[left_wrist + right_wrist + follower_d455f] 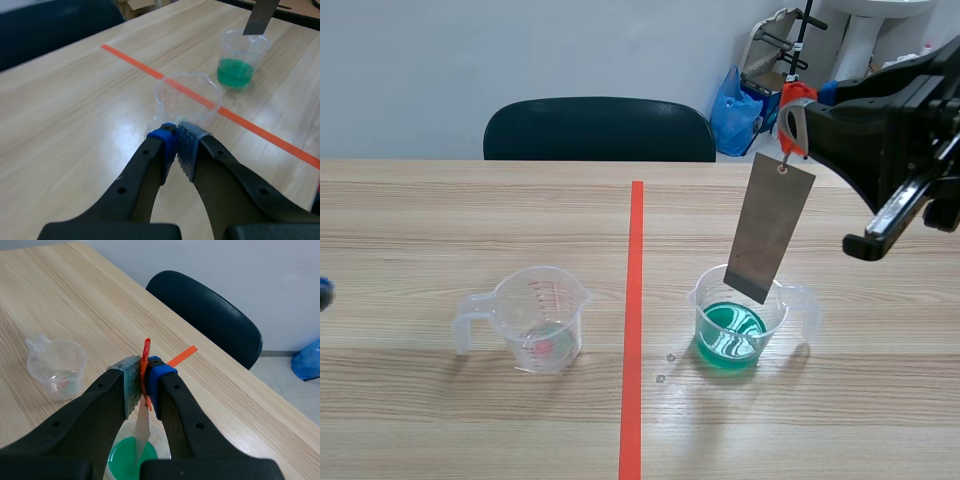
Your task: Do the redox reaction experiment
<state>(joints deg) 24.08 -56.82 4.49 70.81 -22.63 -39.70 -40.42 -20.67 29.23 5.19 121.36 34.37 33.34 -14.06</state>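
Observation:
A grey metal plate (pixel 770 235) hangs from an orange clip (pixel 790 105), and my right gripper (pixel 798 118) is shut on that clip, raised above the table's right half. The plate's lower edge sits at the rim of a clear beaker holding green liquid (pixel 735 325), above the liquid. In the right wrist view the clip (pixel 145 352) is pinched in the right gripper (pixel 145 382), with the plate (pixel 142 432) edge-on over the green beaker (pixel 125 460). My left gripper (pixel 176 131) is shut on nothing, just short of a nearly empty clear beaker (pixel 187 97) (pixel 540 318).
An orange-red tape line (pixel 634 320) runs between the two beakers. A dark chair (pixel 600 130) stands at the table's far edge, with a blue bag (pixel 735 110) to the right of it. Two tiny specks (pixel 665 368) lie on the wood near the green beaker.

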